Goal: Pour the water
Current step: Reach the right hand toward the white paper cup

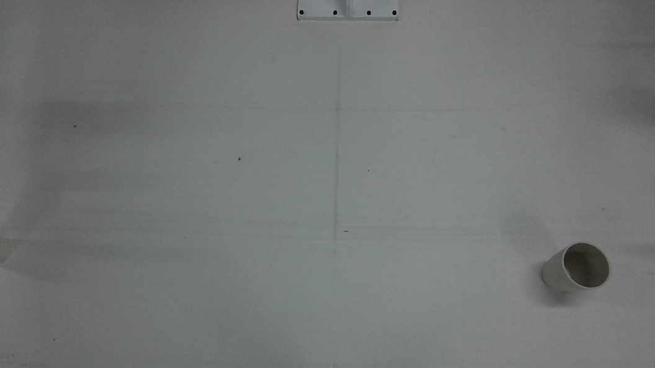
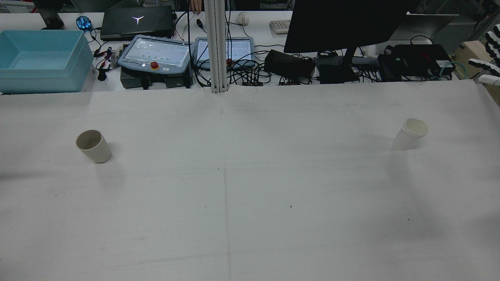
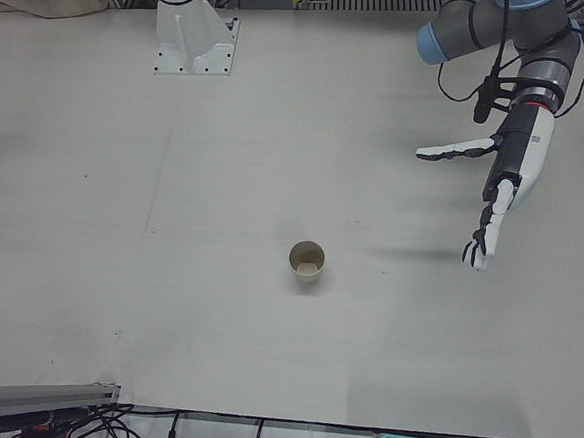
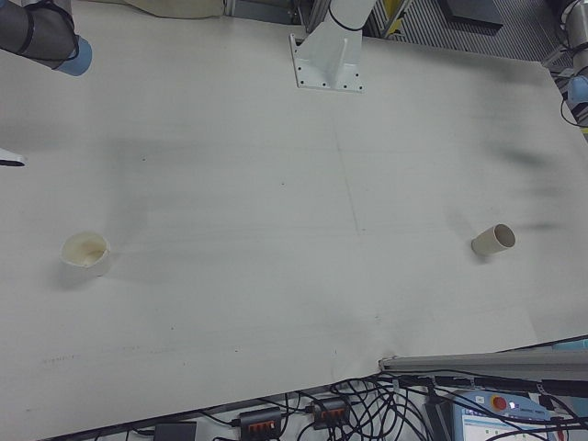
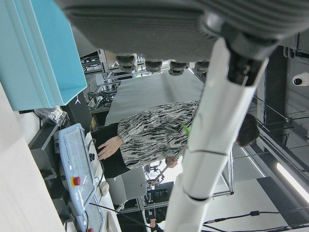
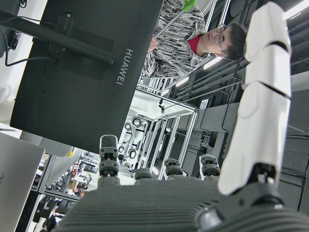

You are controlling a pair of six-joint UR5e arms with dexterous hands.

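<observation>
step: reach and grasp | left hand [image 3: 500, 179] spread wide, empty, right of grey-beige paper cup [image 3: 307, 261]; right hand [image 2: 488, 58] fingers apart, empty, beyond white paper cup [image 2: 410, 134] | advice: approach sideways, keep cups upright

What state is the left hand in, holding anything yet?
Open and empty: the left hand hovers with fingers spread, apart from the cup standing upright on the table.
</observation>
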